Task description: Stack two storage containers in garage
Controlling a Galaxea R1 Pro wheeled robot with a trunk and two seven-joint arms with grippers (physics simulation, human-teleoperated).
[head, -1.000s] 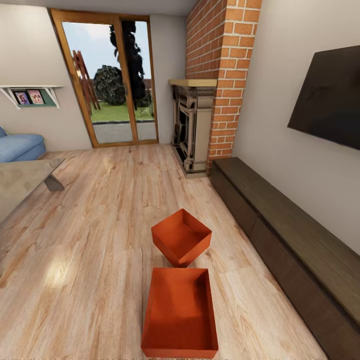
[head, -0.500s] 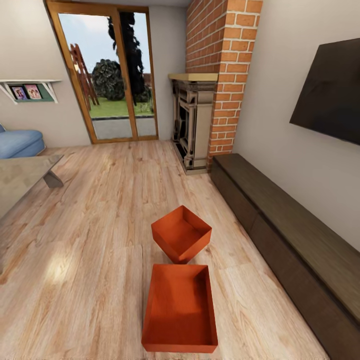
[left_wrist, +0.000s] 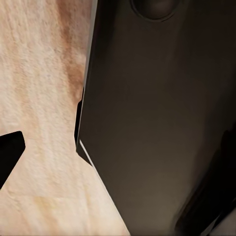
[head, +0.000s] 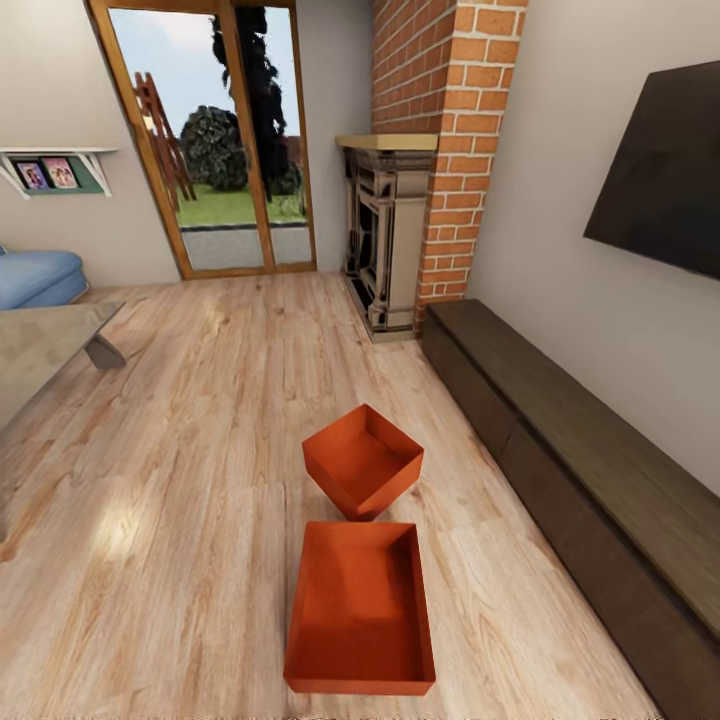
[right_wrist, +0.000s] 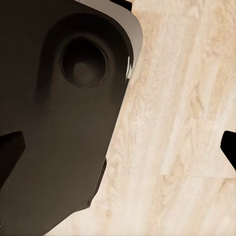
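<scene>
Left hand (left_wrist: 10, 152) seen by one dark fingertip at the edge of its wrist view, over light wood planks and beside a broad dark panel of the robot's own body (left_wrist: 157, 123); holding nothing visible, opening not possible to tell. Right hand (right_wrist: 120, 145) with two dark fingertips at opposite edges of its wrist view, spread wide apart, nothing between them but plank floor; a dark rounded body part (right_wrist: 64, 123) with a circular recess alongside.

Further out, in the head view, two orange-red storage containers on the wood plank floor (head: 180, 450) of the living room. Near container (head: 362, 608) flat on the planks, open top up, long side running away from the camera. Far container (head: 363, 458) just beyond it, turned corner-on and tilted, its near corner close to or touching the near one's far rim; cannot tell which.

To the right, long low dark cabinet (head: 590, 450) along the wall under a black TV (head: 660, 170). Beyond, brick column (head: 450, 130) with fireplace (head: 385, 240), then a glazed wooden door (head: 215, 140). At left, grey low table (head: 45, 350), blue sofa (head: 35, 275), wall shelf with photos (head: 50, 170).
</scene>
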